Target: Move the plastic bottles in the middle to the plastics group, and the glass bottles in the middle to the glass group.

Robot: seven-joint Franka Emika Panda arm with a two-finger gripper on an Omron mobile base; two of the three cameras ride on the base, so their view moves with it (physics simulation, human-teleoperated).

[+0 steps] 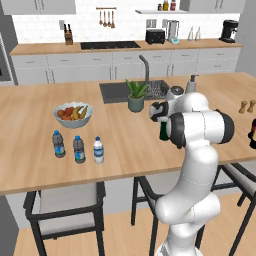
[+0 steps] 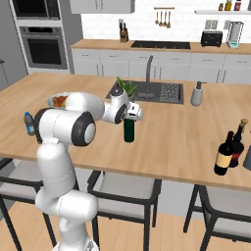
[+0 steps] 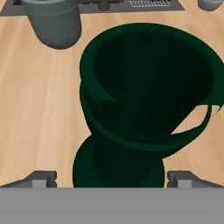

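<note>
**Fingers spread over green wine bottle at mid-worktop**

Fingers (image 3: 43, 178) stand spread wide, one tip to each side of the dark green wine bottle (image 2: 129, 130), whose neck rises between them in the hand view; whether either tip touches the glass cannot be told. That bottle stands upright on the wooden worktop (image 1: 30, 115).

Just beyond the fingers: one potted plant (image 1: 136, 95), then the sink (image 1: 112, 91) with one tap (image 2: 148, 73). One soap dispenser (image 2: 197, 93) stands beyond and to their right.

Well to the fingers' left: one fruit bowl (image 1: 73, 114), and nearer the worktop edge a row of three water bottles, all blue-capped (image 1: 59, 144) (image 1: 79, 149), the white-bodied one at the end nearest the fingers.

Well to their right: two dark bottles close together, a black bottle (image 2: 225, 155) with a cream label and a dark bottle with a tan top behind it. Two wooden shakers (image 1: 247, 106) stand farther back.
</note>
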